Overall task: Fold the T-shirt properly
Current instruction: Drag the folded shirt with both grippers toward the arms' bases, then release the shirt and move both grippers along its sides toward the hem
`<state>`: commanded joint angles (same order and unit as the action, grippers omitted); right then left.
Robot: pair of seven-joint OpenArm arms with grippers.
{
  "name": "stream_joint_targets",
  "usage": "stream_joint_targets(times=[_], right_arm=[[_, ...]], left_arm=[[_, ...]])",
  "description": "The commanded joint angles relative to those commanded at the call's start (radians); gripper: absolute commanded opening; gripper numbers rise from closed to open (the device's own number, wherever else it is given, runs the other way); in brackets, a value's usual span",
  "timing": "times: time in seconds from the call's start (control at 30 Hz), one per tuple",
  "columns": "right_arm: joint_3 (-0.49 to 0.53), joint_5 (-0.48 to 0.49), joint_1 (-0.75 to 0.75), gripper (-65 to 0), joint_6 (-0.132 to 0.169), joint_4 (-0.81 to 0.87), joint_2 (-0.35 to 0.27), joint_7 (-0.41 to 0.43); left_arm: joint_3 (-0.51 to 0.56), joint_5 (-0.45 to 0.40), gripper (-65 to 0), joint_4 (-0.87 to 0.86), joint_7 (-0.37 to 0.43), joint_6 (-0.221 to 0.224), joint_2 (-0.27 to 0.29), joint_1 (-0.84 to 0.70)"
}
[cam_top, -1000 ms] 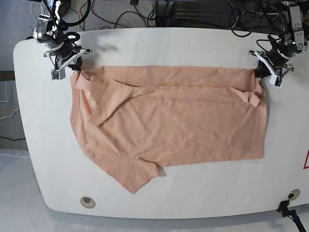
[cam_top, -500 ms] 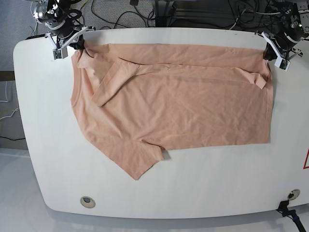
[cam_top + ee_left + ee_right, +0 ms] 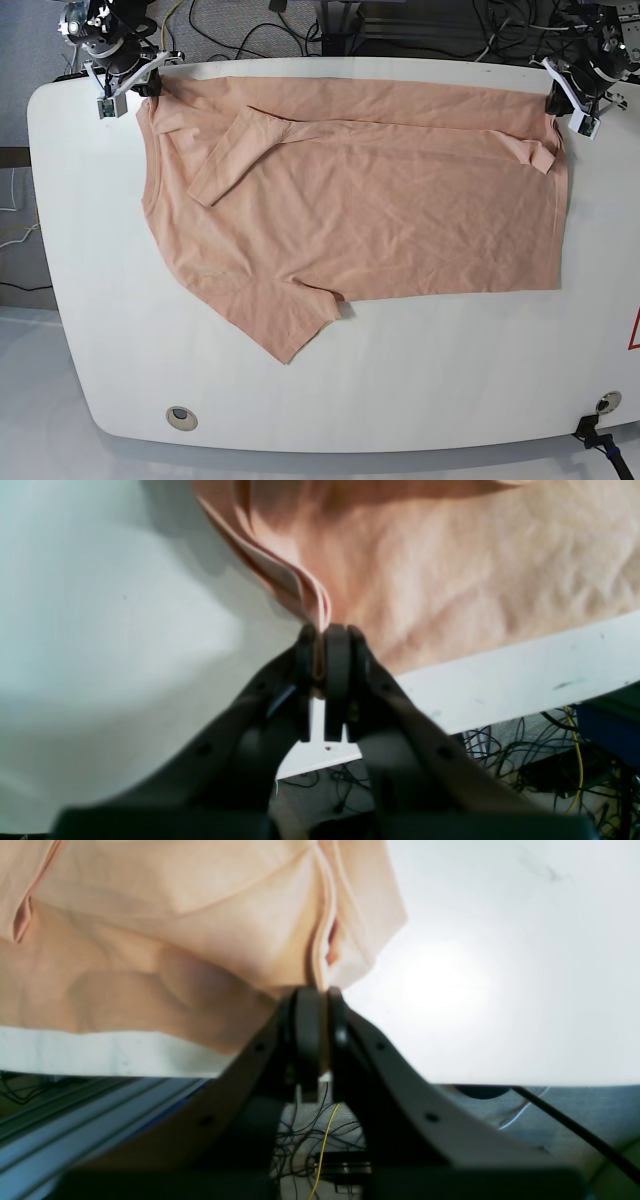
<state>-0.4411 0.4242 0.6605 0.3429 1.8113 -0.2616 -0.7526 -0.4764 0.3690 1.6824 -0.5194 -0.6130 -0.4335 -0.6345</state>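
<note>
The peach-pink T-shirt lies spread on the white table, plain side up, one sleeve folded in at the upper left and another sticking out at the lower left. My left gripper is shut on the shirt's far right corner; in the left wrist view the fabric edge runs between its pads. My right gripper is shut on the far left corner; in the right wrist view the cloth bunches at its tips. Both corners sit near the table's far edge.
Cables and a metal frame lie behind the far edge of the table. A round hole is near the front left corner. Bare tabletop lies in front of the shirt.
Both grippers have pulled the shirt's far edge back toward the table's far edge, and the whole shirt has slid with them and stretched flatter.
</note>
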Motion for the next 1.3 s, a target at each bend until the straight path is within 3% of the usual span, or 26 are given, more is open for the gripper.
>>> stream_joint_targets(times=[0.1, 0.23, 0.27, 0.4, 0.8, 0.9, 1.13, 1.3], right_arm=[[0.003, 0.000, -0.003, -65.0, 0.000, 0.000, 0.002, 0.000], [0.000, 0.000, -0.003, -65.0, 0.000, 0.000, 0.003, 0.000], [0.000, 0.000, -0.003, -61.4, 0.000, 0.000, 0.003, 0.000], [0.000, 0.000, -0.005, -51.4, 0.000, 0.012, -0.002, 0.000], [-0.003, -0.003, -0.025, -50.8, 0.000, 0.135, -0.005, -0.003], [-0.002, 0.002, -0.028, -50.8, 0.000, 0.135, -0.031, -0.003], [0.003, -0.006, -0.175, -50.8, 0.000, 0.130, -0.034, -0.009], [0.005, -0.006, -0.345, -50.8, 0.000, 0.127, -0.031, -0.118]], left_arm=[[0.000, 0.000, -64.6, 0.000, 0.000, 0.000, 0.000, 0.000], [0.000, 0.000, -36.7, 0.000, 0.000, 0.000, 0.000, -0.002], [0.000, 0.000, -32.5, 0.000, 0.000, 0.000, 0.000, -0.002], [0.000, 0.000, -31.5, 0.000, 0.000, 0.000, 0.000, 0.003], [0.000, 0.005, -31.5, 0.057, 0.000, 0.000, -0.020, 0.041], [-0.002, 0.003, -31.3, 0.098, 0.000, 0.000, -0.020, 0.043], [-0.031, 0.005, -31.1, 0.117, 0.000, 0.000, -0.015, 0.172], [-0.009, -0.002, -31.1, 0.104, -0.012, 0.000, -0.015, 0.318]])
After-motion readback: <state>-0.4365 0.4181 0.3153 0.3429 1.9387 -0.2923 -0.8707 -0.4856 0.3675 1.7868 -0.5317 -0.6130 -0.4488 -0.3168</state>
